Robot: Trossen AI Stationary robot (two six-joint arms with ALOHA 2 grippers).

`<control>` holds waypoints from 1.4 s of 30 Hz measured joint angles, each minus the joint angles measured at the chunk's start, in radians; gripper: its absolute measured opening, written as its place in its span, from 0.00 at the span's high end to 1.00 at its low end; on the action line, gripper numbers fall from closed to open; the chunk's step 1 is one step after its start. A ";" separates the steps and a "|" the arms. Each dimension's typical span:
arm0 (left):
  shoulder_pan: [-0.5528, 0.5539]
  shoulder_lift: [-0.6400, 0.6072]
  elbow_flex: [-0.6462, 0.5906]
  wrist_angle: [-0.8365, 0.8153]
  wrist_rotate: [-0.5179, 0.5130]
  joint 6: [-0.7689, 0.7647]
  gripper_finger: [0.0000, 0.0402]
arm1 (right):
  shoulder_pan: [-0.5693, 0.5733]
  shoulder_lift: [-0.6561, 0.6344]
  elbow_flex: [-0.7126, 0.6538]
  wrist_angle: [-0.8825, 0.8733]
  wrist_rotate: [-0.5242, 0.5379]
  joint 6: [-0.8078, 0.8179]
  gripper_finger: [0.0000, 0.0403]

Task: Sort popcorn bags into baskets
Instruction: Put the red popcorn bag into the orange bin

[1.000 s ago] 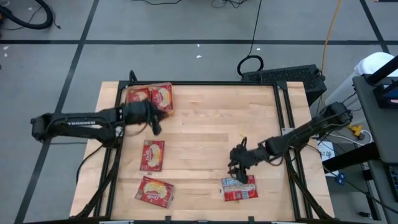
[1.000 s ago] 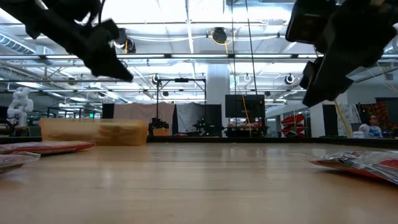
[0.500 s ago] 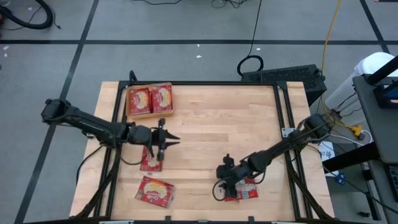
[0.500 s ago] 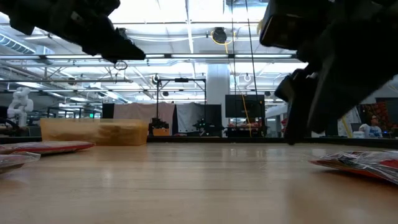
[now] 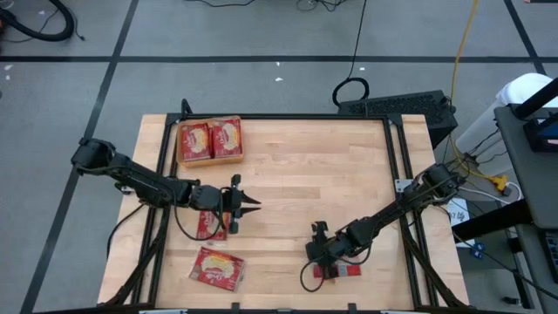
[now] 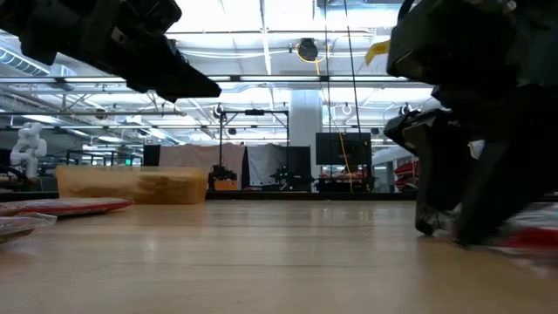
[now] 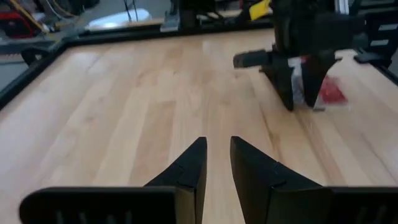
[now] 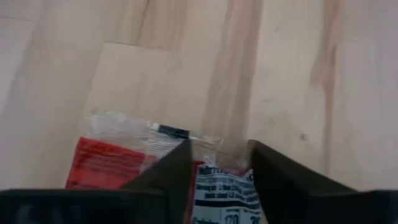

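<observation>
The right tool is down at the near right part of the tabletop, its two fingers standing apart on either side of the edge of a popcorn bag; the bag lies flat with its white-blue label side partly up, and the fingers bracket it without yet pinching it, which reads as the set-up for a pick rather than a finished grip. In the high view that same bag shows as a red sliver just under the arm, and in the low view the tool's tips reach the wood with red showing behind them. The left tool hovers near the middle-left of the tabletop, its fingers close together with a narrow gap and nothing between them, so it seems to be waiting or travelling empty. Just behind it a second bag lies flat under the arm, and a third rests at the near left corner, both well apart from the orange basket at the far left corner, which already has two bags side by side in it. The tabletop is pale butcher-block wood inside a black frame. Around it the floor is grey with dark tape lines and loose cables, and the low view looks into a large bright workshop with ceiling lights and equipment racks.
</observation>
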 joint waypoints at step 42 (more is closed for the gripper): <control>0.025 0.281 0.003 0.258 0.081 0.296 0.53 | 0.008 -0.296 -0.004 -0.281 -0.118 0.374 0.84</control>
